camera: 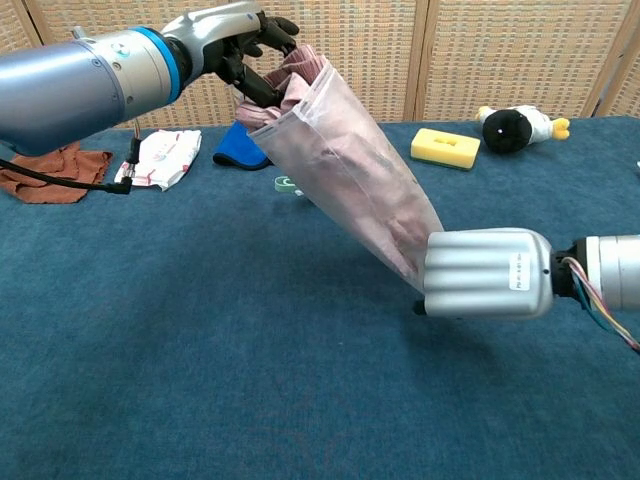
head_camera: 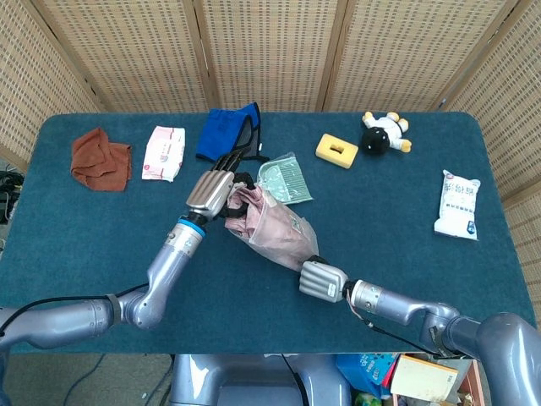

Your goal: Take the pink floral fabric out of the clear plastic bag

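A clear plastic bag (camera: pixel 345 185) (head_camera: pixel 279 235) stretches diagonally above the table, with the pink floral fabric (camera: pixel 300 70) (head_camera: pixel 241 203) inside it. The fabric's top bunches out of the bag's mouth. My left hand (camera: pixel 235 40) (head_camera: pixel 213 190) pinches that bunched top at the upper left. My right hand (camera: pixel 488 275) (head_camera: pixel 321 281) grips the bag's closed bottom end low on the right, just above the blue table (camera: pixel 200 380). The fingers of the right hand are hidden behind its back.
Along the far side lie a brown cloth (head_camera: pixel 101 158), a white tissue pack (head_camera: pixel 163 152), a blue garment (head_camera: pixel 230 132), a green packet (head_camera: pixel 286 178), a yellow sponge (head_camera: pixel 336 150), a black-and-white plush toy (head_camera: pixel 385 132). A white packet (head_camera: pixel 457 204) lies at the right.
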Controlling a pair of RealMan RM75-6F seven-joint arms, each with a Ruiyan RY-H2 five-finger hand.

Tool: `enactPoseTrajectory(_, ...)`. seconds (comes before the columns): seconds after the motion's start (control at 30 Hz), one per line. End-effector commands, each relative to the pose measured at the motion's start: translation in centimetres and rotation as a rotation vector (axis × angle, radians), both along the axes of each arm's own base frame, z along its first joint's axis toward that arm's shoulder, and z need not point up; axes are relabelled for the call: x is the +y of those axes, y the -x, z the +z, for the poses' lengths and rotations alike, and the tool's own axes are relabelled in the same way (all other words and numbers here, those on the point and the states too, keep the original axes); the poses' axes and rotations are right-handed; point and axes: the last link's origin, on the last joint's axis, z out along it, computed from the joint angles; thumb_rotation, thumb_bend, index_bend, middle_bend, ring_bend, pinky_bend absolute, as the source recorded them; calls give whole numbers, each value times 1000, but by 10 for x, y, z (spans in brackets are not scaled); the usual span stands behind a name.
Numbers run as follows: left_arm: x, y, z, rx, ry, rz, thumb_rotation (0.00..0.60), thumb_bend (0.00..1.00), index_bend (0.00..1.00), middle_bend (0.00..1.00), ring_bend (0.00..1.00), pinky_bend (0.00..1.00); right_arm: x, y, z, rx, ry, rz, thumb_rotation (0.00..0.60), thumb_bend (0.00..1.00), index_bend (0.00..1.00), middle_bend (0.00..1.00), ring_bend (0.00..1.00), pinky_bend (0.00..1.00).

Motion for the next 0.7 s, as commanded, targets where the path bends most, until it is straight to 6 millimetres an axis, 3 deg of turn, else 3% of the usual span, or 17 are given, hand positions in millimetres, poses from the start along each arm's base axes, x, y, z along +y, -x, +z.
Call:
enactPoseTrajectory(0.03,1,5,8,-12,-12,8,600,669,756,0,0,0,1,5,4,13,11,-8,600,1000,806,912,930,1000)
enactPoseTrajectory(0.23,10,25,43,-39,-73,48,600,669,756,0,0,0,0,19,20,44,56,-31,600,1000,807,912,930,1000)
enactPoseTrajectory(0.5,19,81,117,-50,-208,134,600,669,756,0,0,0,7,34,56,80,129,-41,600,1000,808,912,930,1000)
enactPoseTrajectory(0.7,11,126,157,-23,-268,177,600,669,756,0,0,0,12,35,75,91,172,-42,600,1000,808,912,930,1000)
